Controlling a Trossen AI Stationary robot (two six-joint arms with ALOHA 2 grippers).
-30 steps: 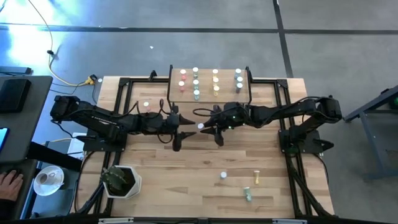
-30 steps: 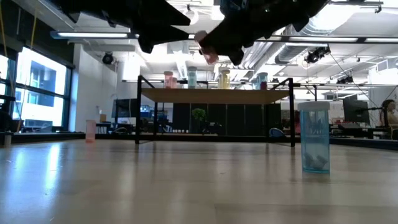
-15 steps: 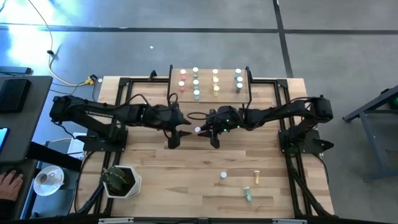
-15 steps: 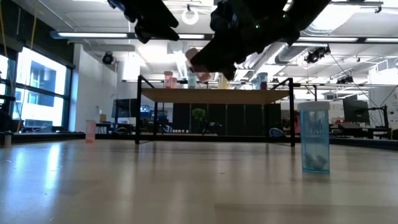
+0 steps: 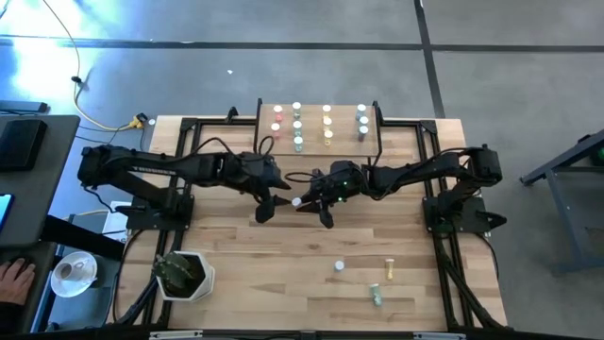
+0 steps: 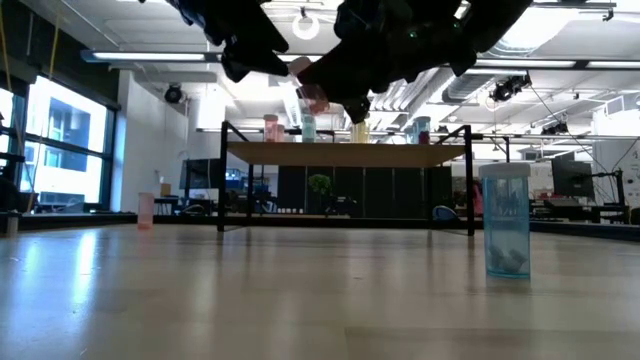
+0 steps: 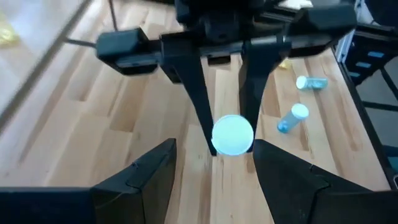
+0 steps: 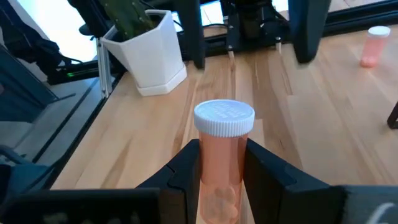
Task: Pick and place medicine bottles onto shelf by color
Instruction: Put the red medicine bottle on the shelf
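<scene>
Both tools [image 5: 269,198] [image 5: 304,201] drifted closer mid-bench; right clamps a white-capped pink plastic bottle [image 8: 222,163], left gapes empty. Wooden shelf [image 5: 318,147] mostly filled, four bottles left.

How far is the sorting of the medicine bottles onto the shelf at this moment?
Done: several medicine bottles stand in colour columns on the shelf. In hand: the right gripper holds a pink bottle facing the open left gripper, above mid-table. Left: a pink one left of the shelf and three loose bottles at the near edge.
</scene>
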